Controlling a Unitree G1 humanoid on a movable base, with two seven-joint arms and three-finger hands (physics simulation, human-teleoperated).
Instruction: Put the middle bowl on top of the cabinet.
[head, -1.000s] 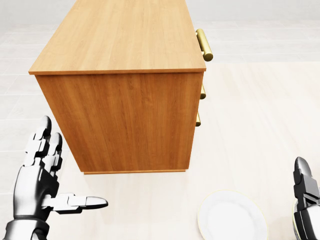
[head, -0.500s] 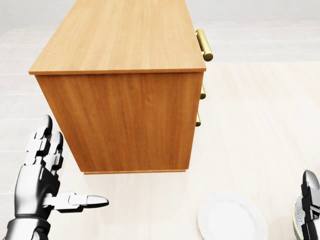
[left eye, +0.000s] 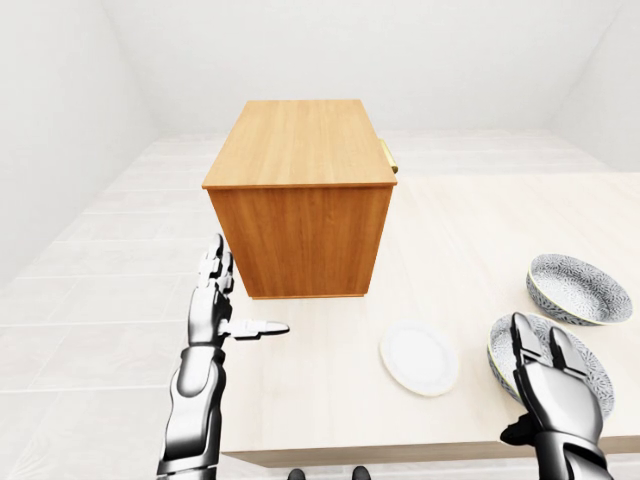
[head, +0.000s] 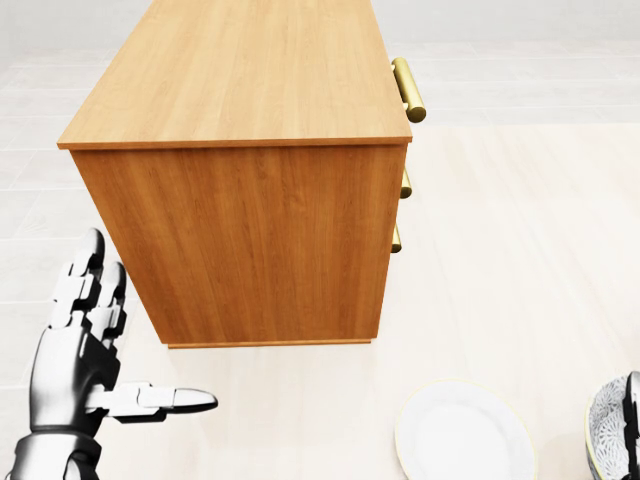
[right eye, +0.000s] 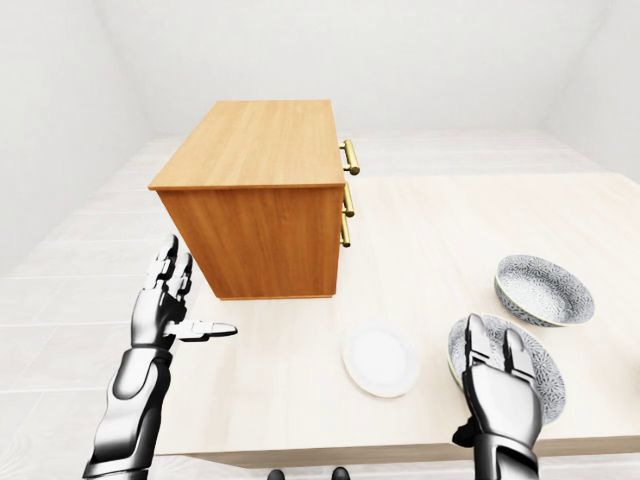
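The middle bowl (right eye: 547, 372) sits on the near right part of the table (right eye: 430, 215), second in a row of three dishes, and your right hand (right eye: 499, 392) covers its left half. The fingers (right eye: 514, 352) of that hand are straight and slightly parted, pointing away from you and closed on nothing. Whether the palm touches the rim, I cannot tell. My guess is that you have lined the hand up over the bowl for a grasp you have not yet made.

The bowl is round and shallow, with a dense grey-and-white pattern inside that reads as glazed ceramic, so expect a hard, slick rim. A matching patterned bowl (right eye: 543, 288) lies just beyond it, farther and to the right, and the two are close but apart. To the left is a plain white dish (right eye: 378, 358), smooth and nearly flat.

The cabinet (right eye: 255, 205) stands at the far left of the table. It is a boxy block of warm wood grain with brass bar handles (right eye: 349, 157) on its right face and a flat, bare top.

Your left hand (right eye: 165, 298) is raised off the near left edge, spread open with fingers up and thumb jutting right. It looks parked clear of the work.
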